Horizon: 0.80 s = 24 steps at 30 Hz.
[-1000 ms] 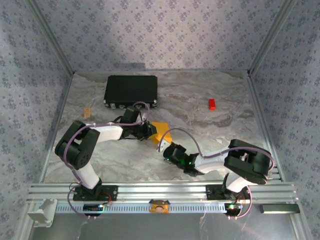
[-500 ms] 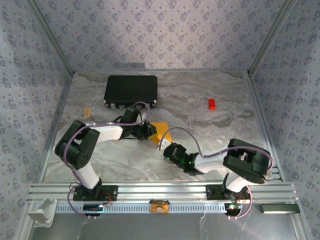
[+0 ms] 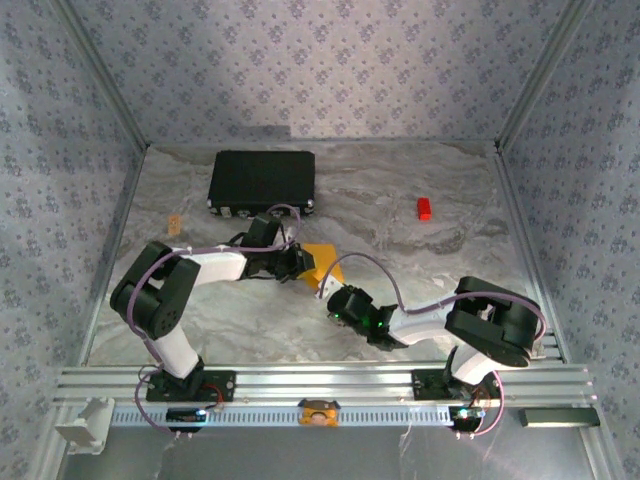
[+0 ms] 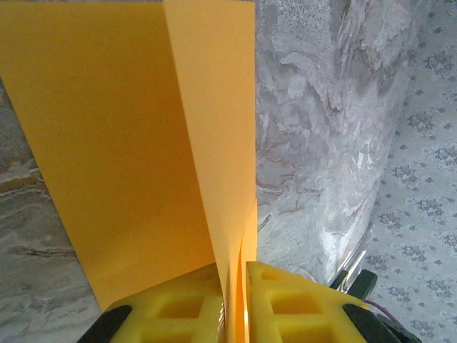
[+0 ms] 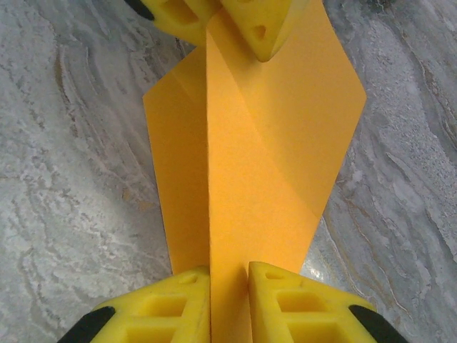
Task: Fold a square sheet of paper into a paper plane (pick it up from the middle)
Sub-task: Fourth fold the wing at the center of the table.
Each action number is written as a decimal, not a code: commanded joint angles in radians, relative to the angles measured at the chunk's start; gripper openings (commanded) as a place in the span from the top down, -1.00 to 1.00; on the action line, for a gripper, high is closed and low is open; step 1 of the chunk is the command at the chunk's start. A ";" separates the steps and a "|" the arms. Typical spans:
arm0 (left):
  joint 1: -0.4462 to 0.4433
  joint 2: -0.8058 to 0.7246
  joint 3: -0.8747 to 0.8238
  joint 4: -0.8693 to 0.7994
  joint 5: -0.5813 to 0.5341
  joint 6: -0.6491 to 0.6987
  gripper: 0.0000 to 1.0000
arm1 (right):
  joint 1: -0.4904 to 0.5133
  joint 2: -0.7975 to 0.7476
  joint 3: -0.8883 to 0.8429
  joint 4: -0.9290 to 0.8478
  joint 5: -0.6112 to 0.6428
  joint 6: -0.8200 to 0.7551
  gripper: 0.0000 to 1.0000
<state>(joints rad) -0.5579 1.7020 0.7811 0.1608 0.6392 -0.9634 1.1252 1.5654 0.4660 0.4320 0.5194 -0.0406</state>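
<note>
From the top external view, the sheet of paper (image 3: 326, 263) sits near the middle of the marbled table (image 3: 430, 270), lifted between the two arms. The left gripper (image 3: 299, 262) meets it from the left and the right gripper (image 3: 326, 291) from the near side. A black case (image 3: 262, 180) lies flat toward the far left, with pale marks along its front edge too small to read. A small red block (image 3: 425, 208) lies well apart at the far right, and a small tan piece (image 3: 174, 224) lies near the left wall.

In the left wrist view, the left gripper (image 4: 234, 289) is pinched on the sheet of paper (image 4: 136, 136). Its yellow fingers (image 4: 178, 304) stand narrow, with only the paper's edge between them. The paper rises away as two panels meeting at a lengthwise crease.

In the right wrist view, the right gripper (image 5: 229, 286) is closing around the sheet of paper (image 5: 271, 157) along its centre crease — its yellow fingers (image 5: 300, 304) are close together on either side. At the far end of the same crease the left gripper (image 5: 218, 25) holds the paper. The right panel juts out to a corner over the table (image 5: 71, 143). No writing can be read on the paper or the pads.
</note>
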 commanded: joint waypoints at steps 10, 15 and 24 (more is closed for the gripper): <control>-0.007 -0.013 0.019 -0.011 0.004 0.006 0.74 | -0.014 0.003 0.025 0.017 -0.019 0.030 0.61; -0.007 -0.016 0.022 -0.020 -0.005 0.006 0.72 | -0.016 -0.005 0.029 0.003 -0.038 0.037 0.71; -0.006 -0.061 0.030 -0.075 -0.049 0.027 0.57 | -0.027 -0.002 0.030 -0.016 -0.037 0.095 0.91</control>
<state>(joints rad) -0.5587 1.6875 0.7849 0.1181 0.6102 -0.9585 1.1053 1.5654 0.4759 0.4370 0.4820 0.0128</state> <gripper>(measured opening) 0.216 0.068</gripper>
